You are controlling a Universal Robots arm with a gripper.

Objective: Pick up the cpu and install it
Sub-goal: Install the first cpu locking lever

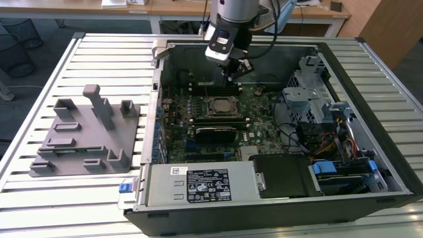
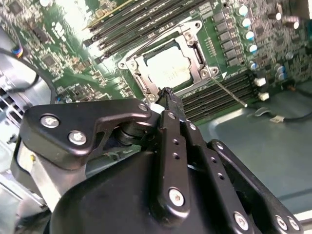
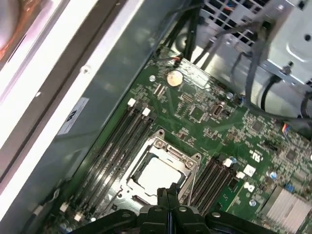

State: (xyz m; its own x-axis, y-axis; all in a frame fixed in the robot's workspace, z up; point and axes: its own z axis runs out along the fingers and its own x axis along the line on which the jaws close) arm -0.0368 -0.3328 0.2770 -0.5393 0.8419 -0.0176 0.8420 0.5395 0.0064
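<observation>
Silvery and flat, the small square cpu [image 3: 158,171] lies seated inside the dark metal-framed socket [image 3: 165,142] on the green motherboard [image 3: 195,114]. Just above the socket's edge hangs the black end effector [image 3: 168,194], its fingers [image 3: 164,202] pressed together and, as far as shows, gripping nothing. A grey plastic fixture tray [image 1: 73,144] stands well apart from the socket on the slatted metal bench [image 1: 39,198].

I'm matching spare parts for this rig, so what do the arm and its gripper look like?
The arm is a silvery-grey cylinder with a white-and-black block at its wrist and black cables running beside it. The gripper is matte black, built from flat angular links fastened with silver screws, and it ends in narrow black jaws.
</observation>
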